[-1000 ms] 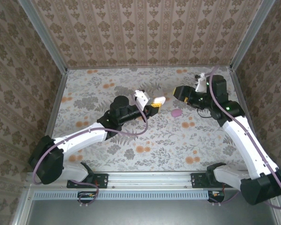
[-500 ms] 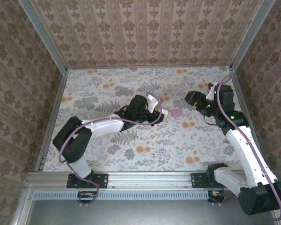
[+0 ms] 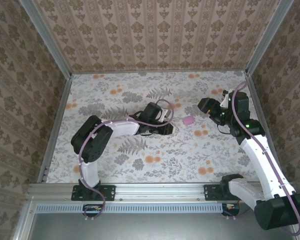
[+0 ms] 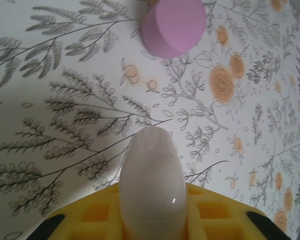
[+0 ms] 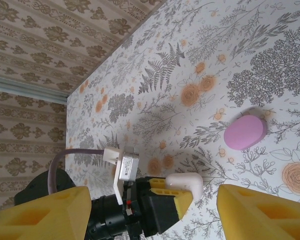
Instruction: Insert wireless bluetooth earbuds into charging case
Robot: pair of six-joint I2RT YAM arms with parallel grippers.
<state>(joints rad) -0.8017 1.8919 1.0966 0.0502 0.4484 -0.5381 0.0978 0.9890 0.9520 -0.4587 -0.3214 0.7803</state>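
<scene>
Now that the case [image 4: 151, 185], pinched in the left gripper [image 3: 164, 129], has been lowered near the lump [image 3: 189, 120], set-down is expected; right gripper [image 3: 204, 106] spread.

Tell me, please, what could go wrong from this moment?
1. The left pincer holds the pale charging case by one end only, low over the table; it may slip or twist.
2. The magenta oval piece lies close ahead of the case and could be knocked away.
3. The open right pincer hovers nearby; the two pincers may collide.
</scene>
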